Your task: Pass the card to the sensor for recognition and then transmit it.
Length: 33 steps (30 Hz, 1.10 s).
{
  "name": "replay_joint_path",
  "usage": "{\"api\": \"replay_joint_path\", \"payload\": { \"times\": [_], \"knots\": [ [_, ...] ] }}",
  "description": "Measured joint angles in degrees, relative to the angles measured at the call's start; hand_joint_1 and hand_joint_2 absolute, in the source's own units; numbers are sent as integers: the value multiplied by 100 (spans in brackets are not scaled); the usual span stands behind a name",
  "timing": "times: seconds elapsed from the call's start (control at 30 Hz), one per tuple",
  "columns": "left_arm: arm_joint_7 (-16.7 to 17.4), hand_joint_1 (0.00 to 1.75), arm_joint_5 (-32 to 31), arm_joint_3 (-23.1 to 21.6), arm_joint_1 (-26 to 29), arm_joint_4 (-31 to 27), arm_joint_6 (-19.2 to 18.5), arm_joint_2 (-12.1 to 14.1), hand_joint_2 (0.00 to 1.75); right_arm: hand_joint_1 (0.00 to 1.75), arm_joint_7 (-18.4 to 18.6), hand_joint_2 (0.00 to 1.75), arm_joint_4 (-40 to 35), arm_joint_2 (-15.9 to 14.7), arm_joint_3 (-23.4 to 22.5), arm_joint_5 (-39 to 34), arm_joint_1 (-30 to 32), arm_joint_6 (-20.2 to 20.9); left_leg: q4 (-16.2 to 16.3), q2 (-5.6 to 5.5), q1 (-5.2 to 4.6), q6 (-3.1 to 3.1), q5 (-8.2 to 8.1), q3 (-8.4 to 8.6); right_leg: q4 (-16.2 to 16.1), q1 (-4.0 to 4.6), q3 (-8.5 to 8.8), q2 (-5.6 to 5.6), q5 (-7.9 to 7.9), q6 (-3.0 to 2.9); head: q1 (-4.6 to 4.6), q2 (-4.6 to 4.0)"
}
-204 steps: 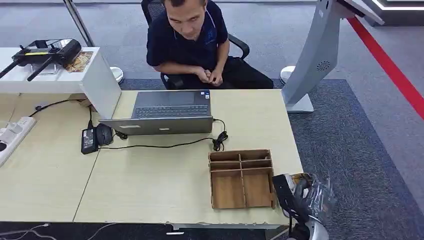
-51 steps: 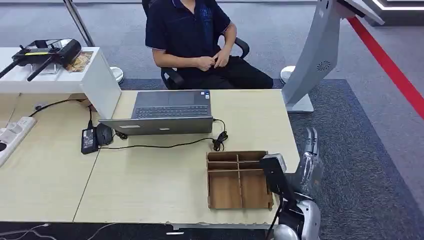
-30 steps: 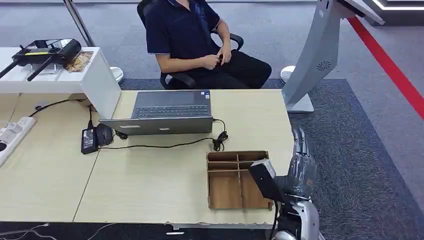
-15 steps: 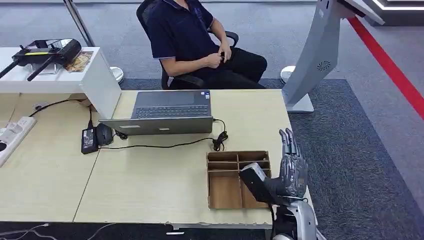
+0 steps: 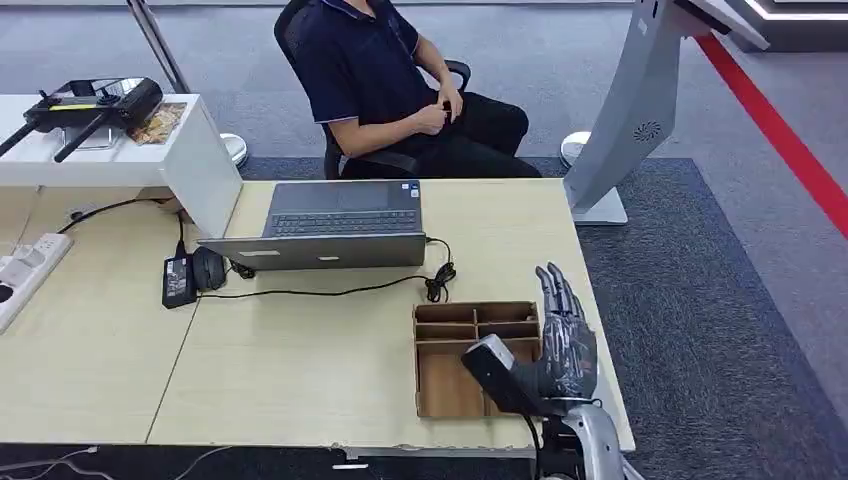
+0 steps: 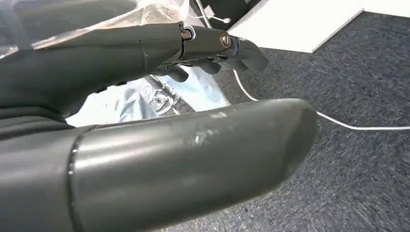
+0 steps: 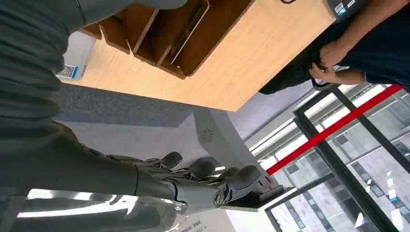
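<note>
Head view: the right hand [image 5: 565,345] is seen raised at the table's [image 5: 300,380] right-hand edge, just beside the wooden tray [image 5: 418,362]. Its fingers are stretched out straight and close together, the thumb is held apart, and nothing is held in it.

In the right wrist view a thin flat piece, taken to be the card [image 7: 189,26], is seen leaning on its edge against a divider in one of the tray's compartments. Which compartment cannot be told for certain.

The left hand [image 6: 145,53] is seen over the carpeted floor. Its fingers [image 6: 212,41] are extended well clear of the thumb and nothing is held.

The card is judged to be very light, stiff and smooth, so it is likely to be slippery between hard fingertips and easily pushed flat against the divider. A pinch on the exposed upper edge, between thumb and finger, is probably called for, with the faces left uncovered for reading. Little force should be needed, though the narrow compartment leaves little room for the fingers.

The white stand [image 5: 640,110] beyond the table may carry the sensor, but this cannot be confirmed. A seated person [image 5: 380,80] is seen at the far side.
</note>
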Motion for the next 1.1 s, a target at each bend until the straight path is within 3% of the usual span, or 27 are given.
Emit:
{"api": "replay_joint_path", "payload": {
  "times": [0.7, 1.1],
  "knots": [
    [-42, 0, 17, -18, -1, 2, 0, 4, 0, 0, 9, 175, 319, 0, 227, -138, -85, -50, 0, 0, 0, 0, 0, 0, 0, 0, -1, 0, 0, 0, 0, 0],
    [11, 0, 72, -109, 1, 2, 0, 15, 0, 0, 306, 175, 468, -52, 275, 68, -103, -293, 0, 0, 0, 0, 0, 0, 0, 0, -1, 0, 0, 0, 0, 0]
  ]
}}
